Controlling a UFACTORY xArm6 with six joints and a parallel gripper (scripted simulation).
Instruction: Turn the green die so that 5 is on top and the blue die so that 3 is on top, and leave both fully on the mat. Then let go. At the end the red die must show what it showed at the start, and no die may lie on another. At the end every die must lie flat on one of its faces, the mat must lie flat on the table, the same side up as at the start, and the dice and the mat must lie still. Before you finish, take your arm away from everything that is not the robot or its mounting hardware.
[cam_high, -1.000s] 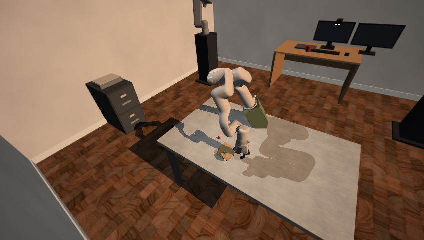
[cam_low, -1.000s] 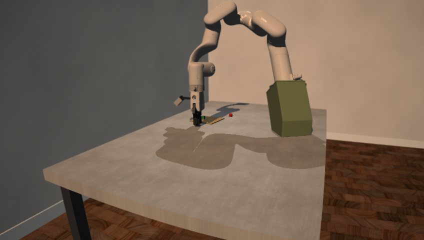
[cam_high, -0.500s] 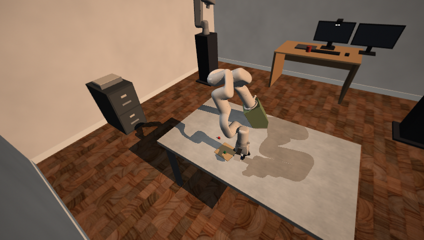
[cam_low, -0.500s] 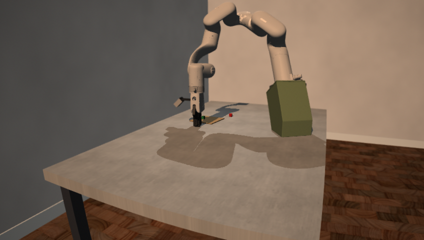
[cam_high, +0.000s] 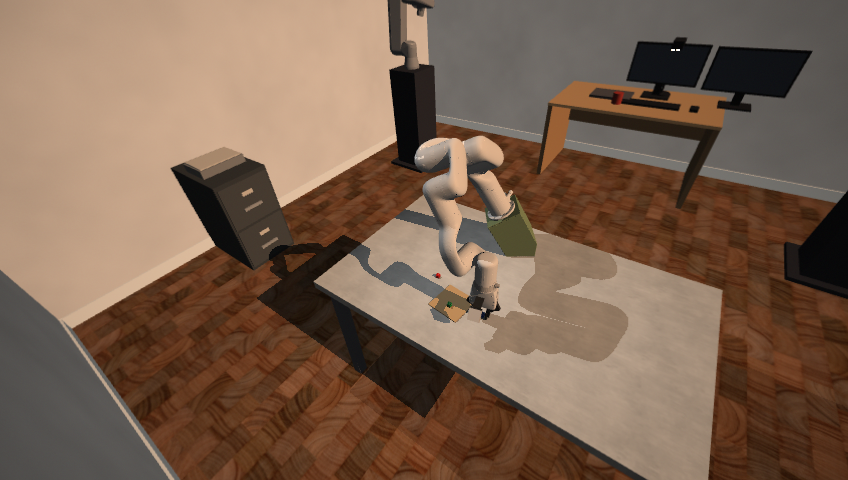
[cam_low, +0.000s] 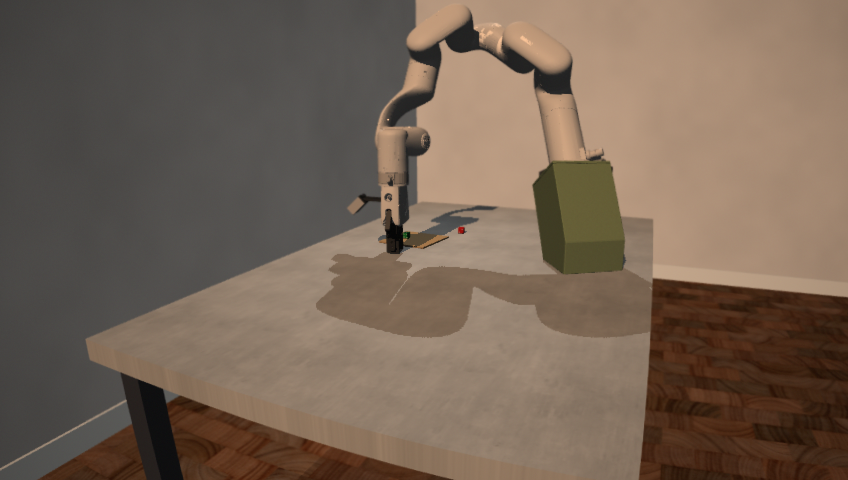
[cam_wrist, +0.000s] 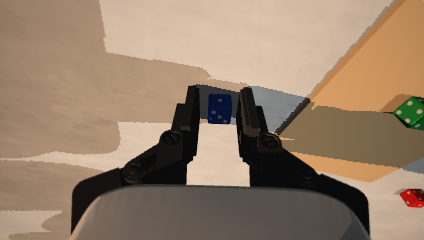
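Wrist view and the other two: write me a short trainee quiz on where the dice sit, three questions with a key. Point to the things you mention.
1. True or false: the red die (cam_high: 437, 275) (cam_low: 461, 230) (cam_wrist: 412, 198) lies on the mat (cam_high: 457, 315) (cam_low: 437, 239) (cam_wrist: 370, 60).
2. Which die shows between the fingers of the gripper (cam_high: 486, 313) (cam_low: 393, 249) (cam_wrist: 219, 92)? a) red; b) green; c) blue.
3. Fill in the colour: the die on the mat is ____.

Key:
1. False; it lies off the mat.
2. c, the blue die (cam_wrist: 220, 108), with gaps on both sides.
3. Green.
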